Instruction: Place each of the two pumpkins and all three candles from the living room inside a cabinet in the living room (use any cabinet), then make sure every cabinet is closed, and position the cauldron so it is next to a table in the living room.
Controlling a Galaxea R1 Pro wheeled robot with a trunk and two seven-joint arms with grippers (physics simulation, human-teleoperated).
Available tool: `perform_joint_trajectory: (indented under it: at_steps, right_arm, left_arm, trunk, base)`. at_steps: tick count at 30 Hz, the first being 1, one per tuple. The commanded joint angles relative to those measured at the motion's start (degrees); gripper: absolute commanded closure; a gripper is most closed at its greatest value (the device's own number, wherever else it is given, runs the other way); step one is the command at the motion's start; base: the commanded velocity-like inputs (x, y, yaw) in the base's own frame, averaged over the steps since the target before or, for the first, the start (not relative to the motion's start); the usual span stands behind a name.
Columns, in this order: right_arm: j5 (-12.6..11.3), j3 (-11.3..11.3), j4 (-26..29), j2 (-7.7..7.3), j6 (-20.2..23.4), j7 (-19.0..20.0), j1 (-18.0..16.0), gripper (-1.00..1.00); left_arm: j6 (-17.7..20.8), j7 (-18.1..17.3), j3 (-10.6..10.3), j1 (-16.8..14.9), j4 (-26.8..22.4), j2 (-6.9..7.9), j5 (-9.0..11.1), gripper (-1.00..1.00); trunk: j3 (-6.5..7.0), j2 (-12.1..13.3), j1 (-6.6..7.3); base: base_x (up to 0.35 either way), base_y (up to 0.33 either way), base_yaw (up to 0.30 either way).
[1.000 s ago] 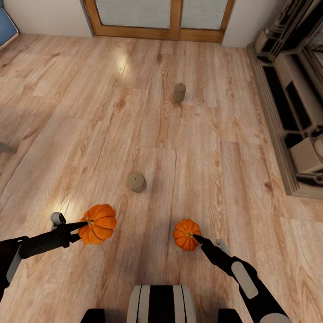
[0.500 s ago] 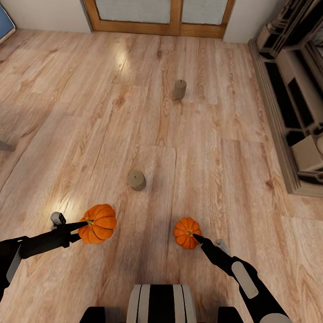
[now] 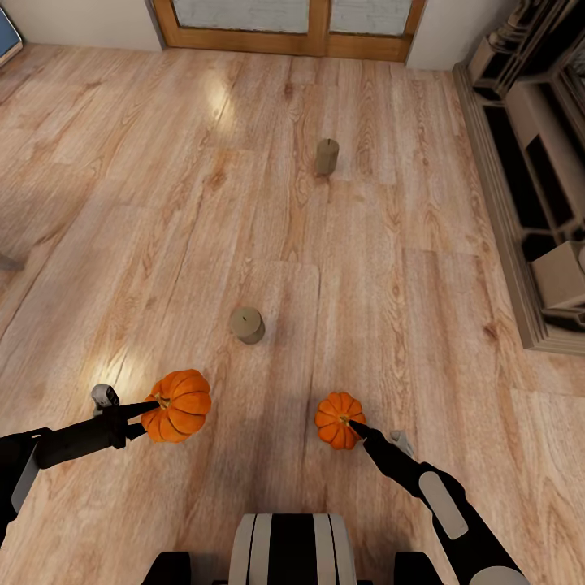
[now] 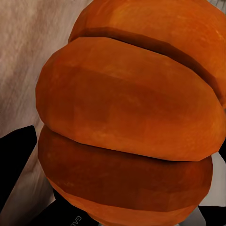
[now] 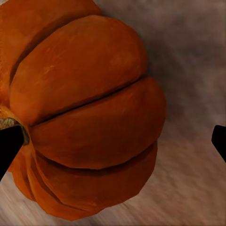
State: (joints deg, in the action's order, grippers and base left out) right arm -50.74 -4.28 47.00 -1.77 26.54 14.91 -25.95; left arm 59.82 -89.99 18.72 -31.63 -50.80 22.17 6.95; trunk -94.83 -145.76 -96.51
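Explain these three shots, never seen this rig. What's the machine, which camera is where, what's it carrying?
It is a simulated wheeled robot with two arms. The big picture looks down from its head: the left gripper holds one pumpkin and the right gripper holds a second pumpkin, both above a wooden floor. Two candles stand on that floor, a near candle and a far candle. A shelf unit runs along the right. The other two pictures come from cameras near each gripper, so each pumpkin looks huge: left-arm pumpkin, right-arm pumpkin.
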Motion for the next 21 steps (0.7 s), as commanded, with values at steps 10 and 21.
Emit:
perform_joint_trajectory:
  at_steps: [10,21]
  right_arm:
    - [1.33,0.1,-0.86,0.01,-0.17,-0.41,0.02,-1.0]
    - [1.35,0.15,-0.86,0.01,-0.21,-0.41,0.02,-1.0]
  left_arm:
    - [-0.07,-0.01,0.0,-0.01,0.05,-0.02,0.0,1.0]
    - [-0.06,-0.01,-0.03,-0.01,0.09,-0.02,0.0,1.0]
  trunk:
    - [0.0,0.0,-0.01]
    - [0.0,0.0,-0.01]
  base:
    - [0.08,0.084,0.0]
    - [0.011,0.014,0.0]
